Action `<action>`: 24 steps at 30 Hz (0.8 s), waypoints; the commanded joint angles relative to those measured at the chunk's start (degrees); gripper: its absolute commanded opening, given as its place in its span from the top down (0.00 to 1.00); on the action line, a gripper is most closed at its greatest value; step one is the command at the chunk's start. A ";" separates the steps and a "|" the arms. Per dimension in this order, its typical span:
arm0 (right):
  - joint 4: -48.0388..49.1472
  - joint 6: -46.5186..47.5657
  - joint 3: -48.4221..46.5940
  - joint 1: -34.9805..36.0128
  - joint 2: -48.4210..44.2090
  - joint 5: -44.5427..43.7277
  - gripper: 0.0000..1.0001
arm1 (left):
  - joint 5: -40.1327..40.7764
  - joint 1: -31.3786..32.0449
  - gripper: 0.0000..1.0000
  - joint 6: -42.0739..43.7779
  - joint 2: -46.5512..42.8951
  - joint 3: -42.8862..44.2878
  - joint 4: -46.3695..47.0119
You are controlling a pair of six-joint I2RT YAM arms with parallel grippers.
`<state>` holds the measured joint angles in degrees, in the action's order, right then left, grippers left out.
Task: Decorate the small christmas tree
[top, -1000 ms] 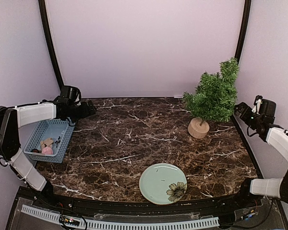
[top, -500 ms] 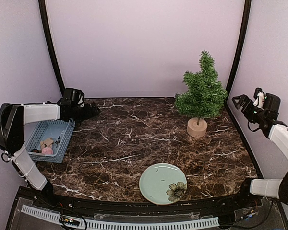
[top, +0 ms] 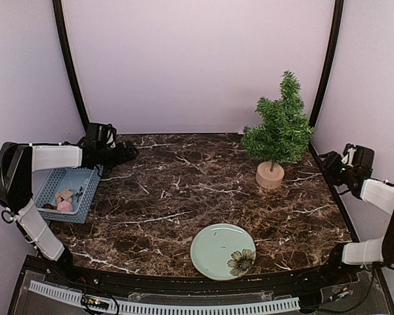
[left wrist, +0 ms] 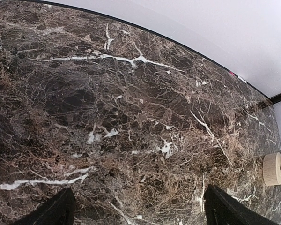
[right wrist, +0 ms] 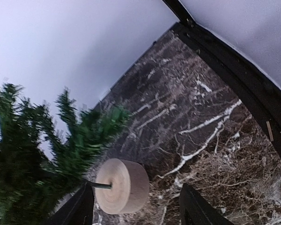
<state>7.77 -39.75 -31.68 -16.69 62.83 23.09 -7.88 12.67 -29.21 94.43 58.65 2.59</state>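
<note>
Two arms at the near edge of a dark brown marble-patterned table (top: 177, 197), white veins all across it. Left arm (top: 52, 157) stretched along the left edge toward the far left corner. Left gripper (top: 129, 153) near that corner, pointed across the marble toward the right side. Fingers (left wrist: 56, 211) spread wide in the wrist view, pinching nothing, only bare stone between. Right arm (top: 384, 193) bent at the right edge. Right gripper (top: 327, 161) aimed sideways at the tree and apart from it, fingers (right wrist: 79, 208) parted, clamped on nothing.

Next in size, the small christmas tree (top: 280, 131): upright near the far right corner, bushy dark green, pointed top, on a round light-wood stump (top: 270, 175) flat on the marble. Blurred green in the right wrist view.

Then a light blue slatted basket (top: 92, 187) by the left edge, just on the near side of the left forearm. A pale green plate (top: 210, 252) at the middle of the near edge, with a dark flower (top: 241, 262) printed on its near right part.

Smallest of all, a few little things inside the basket: one pink (top: 64, 206), one beige (top: 65, 195), too small to name.
</note>
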 commanded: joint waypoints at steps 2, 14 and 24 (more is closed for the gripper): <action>13.62 -3.00 0.05 -0.11 9.44 7.12 0.42 | -1.16 0.29 0.01 -0.80 -4.11 -2.72 2.21; 24.29 -4.36 -6.72 8.15 31.25 8.44 0.45 | -2.33 0.29 0.01 -2.68 -6.24 -5.84 3.72; 26.50 -5.17 -12.43 13.28 41.71 9.30 0.51 | -0.45 0.25 0.01 -2.26 -7.40 -5.85 1.29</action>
<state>30.92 -44.45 -41.85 -5.61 102.08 31.35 -9.32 12.67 -31.68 89.21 53.25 5.04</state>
